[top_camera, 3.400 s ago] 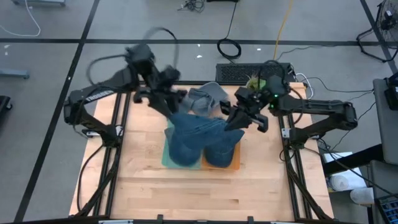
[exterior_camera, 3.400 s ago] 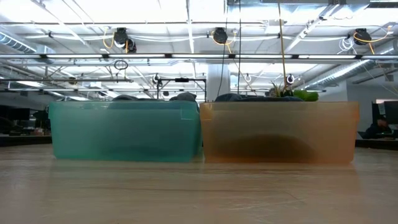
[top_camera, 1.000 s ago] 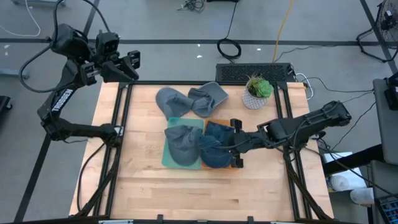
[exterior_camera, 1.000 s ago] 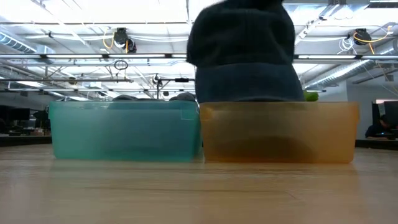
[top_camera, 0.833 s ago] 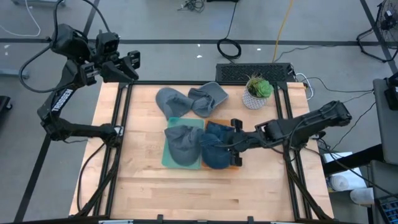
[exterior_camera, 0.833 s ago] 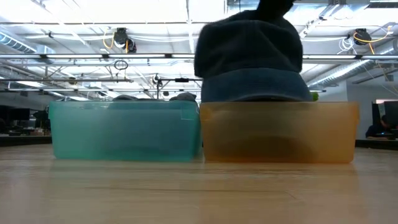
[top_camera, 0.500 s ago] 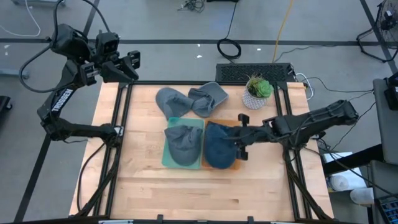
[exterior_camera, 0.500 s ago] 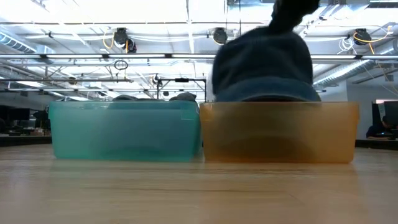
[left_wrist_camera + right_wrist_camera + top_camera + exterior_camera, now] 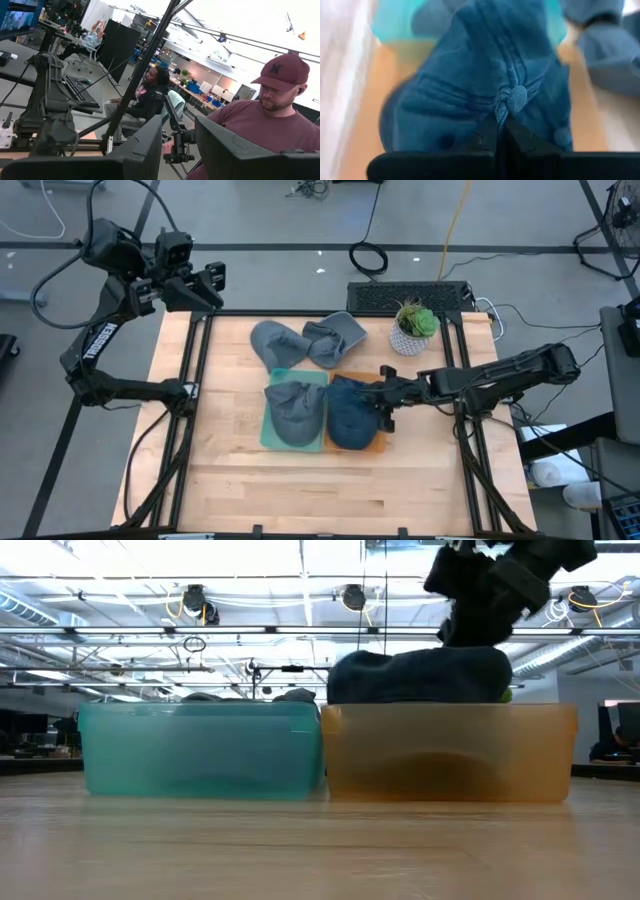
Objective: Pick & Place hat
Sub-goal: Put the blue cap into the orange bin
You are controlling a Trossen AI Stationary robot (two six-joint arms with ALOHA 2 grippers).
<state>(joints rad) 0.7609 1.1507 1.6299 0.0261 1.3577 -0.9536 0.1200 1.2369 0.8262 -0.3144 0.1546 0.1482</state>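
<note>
Two bins sit side by side near the middle of the worktop: a teal bin on the left and an orange bin touching it on the right. A dark blue hat lies in the orange bin, its crown bulging above the rim in the low view. The right gripper reaches in from the right side, low over the bin's right edge, its fingers pressed together right at the hat; the wrist view shows the crown's top button just beyond the fingertips, though whether any cloth is pinched between them I cannot tell. A grey hat fills the teal bin. Two more grey hats lie loose on the worktop just beyond the bins, touching each other. A small potted plant stands at the far right of the worktop, and a dark keyboard-like slab lies behind it, past the worktop's far edge.

The left gripper is lifted well away over the far left corner of the worktop, pointing out into the room, its fingers a narrow way apart with nothing between them. Past them, its wrist view shows a person in a maroon cap and shirt close by, and another seated person farther back.
</note>
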